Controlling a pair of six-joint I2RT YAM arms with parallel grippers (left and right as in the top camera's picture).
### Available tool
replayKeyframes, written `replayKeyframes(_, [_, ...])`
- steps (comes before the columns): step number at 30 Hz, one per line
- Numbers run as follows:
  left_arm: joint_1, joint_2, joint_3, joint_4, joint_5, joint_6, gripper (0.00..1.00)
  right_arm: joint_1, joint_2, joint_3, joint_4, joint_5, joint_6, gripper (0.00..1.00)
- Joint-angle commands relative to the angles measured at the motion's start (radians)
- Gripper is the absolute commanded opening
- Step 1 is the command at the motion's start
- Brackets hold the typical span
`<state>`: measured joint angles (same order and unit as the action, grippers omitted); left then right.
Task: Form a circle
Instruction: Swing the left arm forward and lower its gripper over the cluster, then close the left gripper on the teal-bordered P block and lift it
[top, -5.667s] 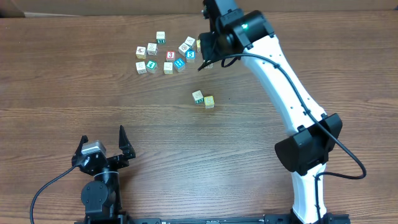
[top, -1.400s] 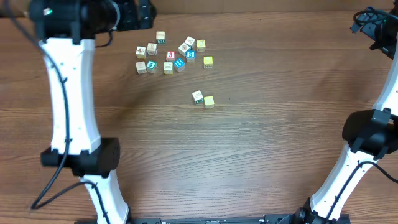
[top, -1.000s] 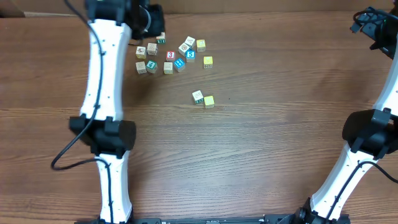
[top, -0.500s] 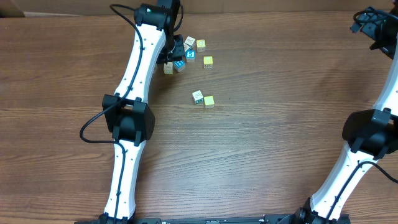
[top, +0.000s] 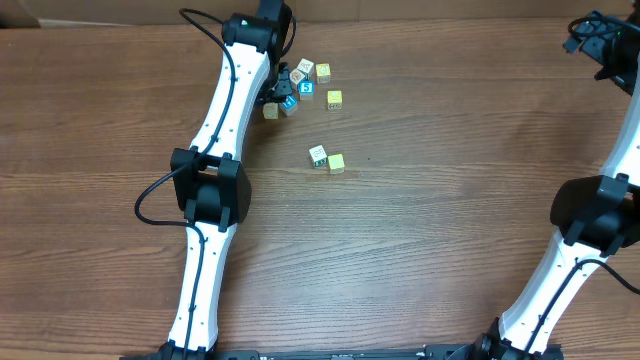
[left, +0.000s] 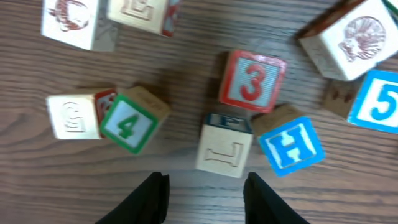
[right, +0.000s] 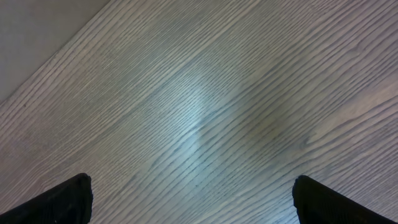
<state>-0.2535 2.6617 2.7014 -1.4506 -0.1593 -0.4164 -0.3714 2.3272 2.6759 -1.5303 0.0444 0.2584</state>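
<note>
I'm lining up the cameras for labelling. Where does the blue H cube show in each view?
Overhead: blue H cube sits upper left of centre, just down-left of the blue 5 cube.
Left wrist: it sits right of centre, lower half.
Right wrist: not in it; only bare wooden table shows.
Shared landmark: the blue 5 cube, at the left wrist view's right edge.

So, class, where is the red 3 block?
Left wrist view, upper middle: the 3 block sits just above the H block, right of the 4 block.
</note>
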Motion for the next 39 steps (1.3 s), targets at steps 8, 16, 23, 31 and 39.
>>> replayKeyframes(8, [0.006, 0.054, 0.002, 0.032, -0.006, 0.005, 0.56, 0.003, -0.013, 0.013, 0.003, 0.007, 0.0, 1.0])
replayKeyframes(16, [0.006, 0.056, 0.002, 0.036, 0.029, 0.051, 0.56, 0.003, -0.013, 0.013, 0.003, 0.007, 0.0, 1.0])
replayKeyframes(23, [0.006, 0.066, 0.001, 0.029, 0.021, 0.054, 0.47, 0.003, -0.013, 0.013, 0.003, 0.007, 0.0, 1.0])
replayKeyframes(31, [0.006, 0.082, -0.008, 0.049, 0.018, 0.054, 0.45, 0.003, -0.013, 0.013, 0.003, 0.007, 0.0, 1.0])
replayKeyframes(39, [0.006, 0.082, -0.026, 0.061, 0.018, 0.054, 0.43, 0.003, -0.013, 0.013, 0.003, 0.007, 0.0, 1.0])
